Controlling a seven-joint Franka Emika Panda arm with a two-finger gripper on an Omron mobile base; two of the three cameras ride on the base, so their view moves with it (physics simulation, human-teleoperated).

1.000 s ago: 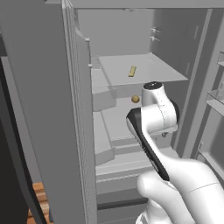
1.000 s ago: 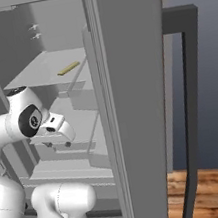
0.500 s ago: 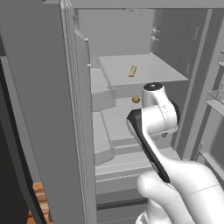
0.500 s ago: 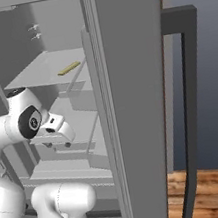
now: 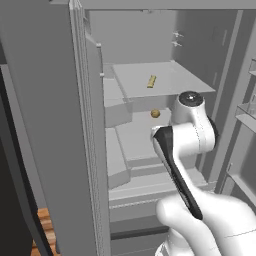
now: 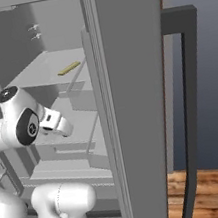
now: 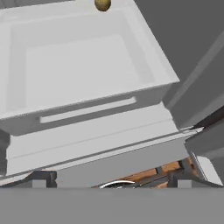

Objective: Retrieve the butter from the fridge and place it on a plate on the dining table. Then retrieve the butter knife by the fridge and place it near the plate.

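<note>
Open fridge (image 5: 60, 125): butter (image 5: 151, 81) lies on the upper shelf (image 5: 165, 82), a brown ball (image 5: 155, 113) below it. The gripper (image 6: 57, 122), at right, hangs lower, jaws wide open, empty. Risk: reaching low, it may grab the ball or strike the shelf edge.

No readable text, label, brand or number on any surface.
</note>
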